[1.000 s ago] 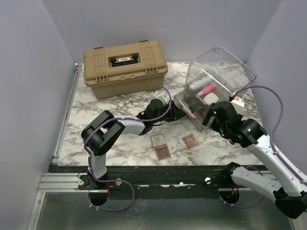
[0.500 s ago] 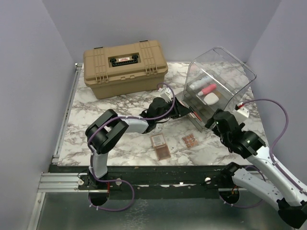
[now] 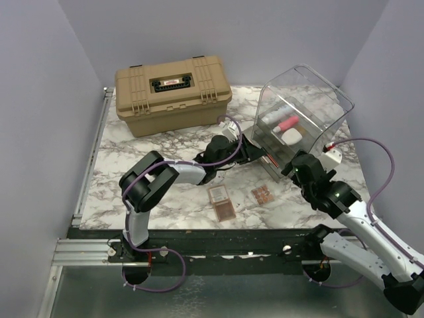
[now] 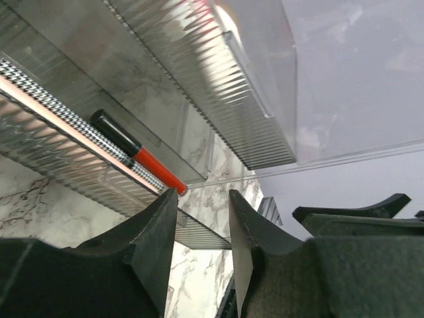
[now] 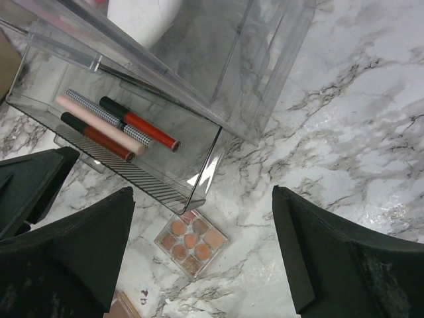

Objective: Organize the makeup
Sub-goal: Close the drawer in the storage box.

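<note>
Most of the sorting looks done. The white tube (image 3: 273,114), the pink tube (image 3: 288,123) and the white oval piece (image 3: 291,136) lie in the upper compartment of the clear organizer (image 3: 331,99). Four pencils (image 5: 116,126) lie side by side in its pulled-out drawer (image 5: 199,165).

What is left, by my reading, is the eyeshadow. A nine-pan palette (image 5: 192,245) lies on the marble table (image 5: 344,99), and a brown-pink palette (image 3: 223,204) lies near it. That second one may be a single hinged compact lying open or two pieces touching; I cannot tell which. The drawer also stands open.

The right gripper (image 5: 202,195) has its fingers (image 5: 73,258) spread wide and holds nothing. The nine-pan palette sits between them and just below the tips, slightly toward the left finger and not touching either one. The drawer's front corner is just beyond the tips, with the pencils further on and toward the left finger. A corner of the other palette shows under the left finger's base.

The left gripper (image 4: 202,199) has its fingers parted by a narrow gap, with nothing in it. It is up close against the drawer. The red-and-black pencil (image 4: 136,158) lies inside, its red end just beyond the left fingertip and behind the ribbed wall, so I judge they are apart.
</note>
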Controlling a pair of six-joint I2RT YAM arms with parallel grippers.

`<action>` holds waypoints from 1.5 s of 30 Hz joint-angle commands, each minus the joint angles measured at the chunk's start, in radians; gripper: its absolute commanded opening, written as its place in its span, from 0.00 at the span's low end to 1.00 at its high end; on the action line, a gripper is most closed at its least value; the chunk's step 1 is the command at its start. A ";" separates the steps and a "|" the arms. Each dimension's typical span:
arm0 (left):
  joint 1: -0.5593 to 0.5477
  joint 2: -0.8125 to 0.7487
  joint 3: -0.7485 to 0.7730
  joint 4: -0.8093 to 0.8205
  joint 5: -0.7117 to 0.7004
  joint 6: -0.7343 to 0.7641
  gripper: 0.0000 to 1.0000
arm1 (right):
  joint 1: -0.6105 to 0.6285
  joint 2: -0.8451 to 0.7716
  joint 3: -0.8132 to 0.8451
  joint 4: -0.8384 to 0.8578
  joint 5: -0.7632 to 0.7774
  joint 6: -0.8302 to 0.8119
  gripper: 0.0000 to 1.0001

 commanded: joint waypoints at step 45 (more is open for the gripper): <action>-0.008 -0.113 0.023 -0.150 -0.083 0.118 0.46 | 0.000 -0.035 -0.041 0.052 -0.029 0.044 0.80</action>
